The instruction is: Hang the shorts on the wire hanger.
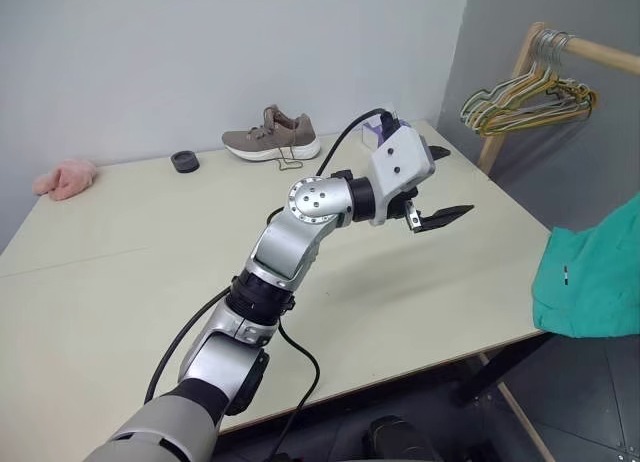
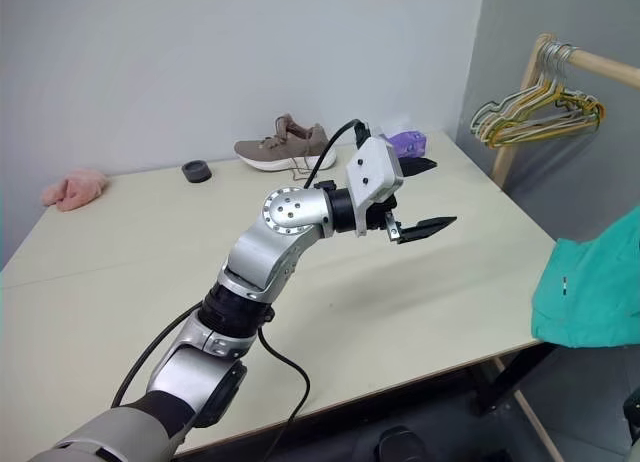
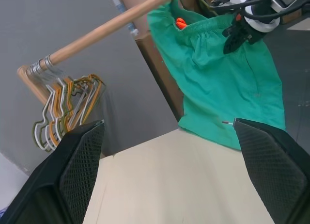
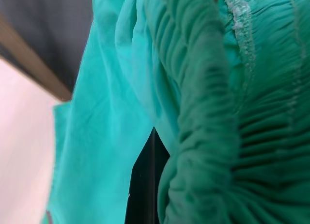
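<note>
**Green shorts held up beside the table, left gripper wide open**

The left gripper (image 1: 440, 187) is stretched out over the big, pale cream table (image 1: 120, 282). Its two black fingers stand far apart. Nothing is between them. It points sideways, toward the table's right edge.

The teal-green cloth shorts (image 1: 595, 272) with a gathered stretchy waistband hang in the air just past the right edge of the table. They do not lie on the tabletop. In the left wrist view, the right gripper (image 3: 238, 34) is pinched shut on the waistband, and the shorts droop down from it. A small orange tag (image 3: 180, 23) peeks out inside the waist. A tiny white label (image 3: 225, 122) sits low on the cloth. In the right wrist view the bunched green waistband is pressed up very close.

A round wooden rail (image 1: 590, 50) on a slanted wooden post stands behind the right side of the table. A bunch of thin wire hangers (image 1: 530, 97) in yellow, green and silver hangs on it. They are well apart from the shorts. I cannot pick out one single olive-gold hanger.

At the back of the table lies a brown-grey sneaker with a white sole (image 1: 272, 136). Near it is a small round black thing (image 1: 185, 161). A fluffy pink thing (image 1: 67, 178) lies at the far left corner. A small purple thing (image 2: 406, 141) sits behind the left gripper.
</note>
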Controlling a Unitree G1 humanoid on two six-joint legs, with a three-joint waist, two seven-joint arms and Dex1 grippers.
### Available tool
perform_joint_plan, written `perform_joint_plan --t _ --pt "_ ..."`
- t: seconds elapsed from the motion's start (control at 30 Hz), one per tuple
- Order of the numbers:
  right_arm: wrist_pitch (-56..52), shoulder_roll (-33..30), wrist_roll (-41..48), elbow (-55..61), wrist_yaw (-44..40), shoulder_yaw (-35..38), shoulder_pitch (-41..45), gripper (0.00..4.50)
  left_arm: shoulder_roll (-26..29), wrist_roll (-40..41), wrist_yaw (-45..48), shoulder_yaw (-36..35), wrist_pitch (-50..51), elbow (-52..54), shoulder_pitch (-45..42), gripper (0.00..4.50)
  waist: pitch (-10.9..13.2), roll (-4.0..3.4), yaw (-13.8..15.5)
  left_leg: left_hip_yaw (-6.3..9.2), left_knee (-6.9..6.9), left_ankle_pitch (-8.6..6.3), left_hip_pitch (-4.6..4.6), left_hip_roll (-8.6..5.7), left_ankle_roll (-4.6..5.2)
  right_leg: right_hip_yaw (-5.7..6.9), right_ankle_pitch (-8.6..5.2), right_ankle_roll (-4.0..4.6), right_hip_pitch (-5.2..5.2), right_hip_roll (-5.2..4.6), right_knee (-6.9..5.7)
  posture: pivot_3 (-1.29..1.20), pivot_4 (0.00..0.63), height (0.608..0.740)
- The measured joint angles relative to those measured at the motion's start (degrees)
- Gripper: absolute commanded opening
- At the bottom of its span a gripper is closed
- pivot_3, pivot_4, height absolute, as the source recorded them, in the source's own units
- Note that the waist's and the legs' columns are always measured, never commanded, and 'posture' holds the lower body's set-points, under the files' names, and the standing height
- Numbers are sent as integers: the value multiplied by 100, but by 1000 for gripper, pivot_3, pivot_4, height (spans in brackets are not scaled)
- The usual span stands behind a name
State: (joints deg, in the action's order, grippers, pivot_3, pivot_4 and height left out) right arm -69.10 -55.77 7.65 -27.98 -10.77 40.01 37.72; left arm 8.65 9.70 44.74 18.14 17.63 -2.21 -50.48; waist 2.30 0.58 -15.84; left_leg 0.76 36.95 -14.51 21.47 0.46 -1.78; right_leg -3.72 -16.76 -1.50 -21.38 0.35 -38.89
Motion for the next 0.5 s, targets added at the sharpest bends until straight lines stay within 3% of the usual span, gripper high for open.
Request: perform_joint_plan --t 0.23,0.5 --pt "581 -466 -23 -1574 -291 -984 530 0 -132 404 291 -58 339 50 -221 4493 24 -18 -64 -29 -9 -6 -15 1 7 -26 -6 -8 1 2 2 -303 0 740" --pt "996 -706 -62 -2341 -563 -1539 872 0 -283 1344 505 -406 1373 318 -508 4493 29 -12 -129 -57 -9 -14 -34 2 -2 -36 -11 -17 15 2 7 -295 0 740"
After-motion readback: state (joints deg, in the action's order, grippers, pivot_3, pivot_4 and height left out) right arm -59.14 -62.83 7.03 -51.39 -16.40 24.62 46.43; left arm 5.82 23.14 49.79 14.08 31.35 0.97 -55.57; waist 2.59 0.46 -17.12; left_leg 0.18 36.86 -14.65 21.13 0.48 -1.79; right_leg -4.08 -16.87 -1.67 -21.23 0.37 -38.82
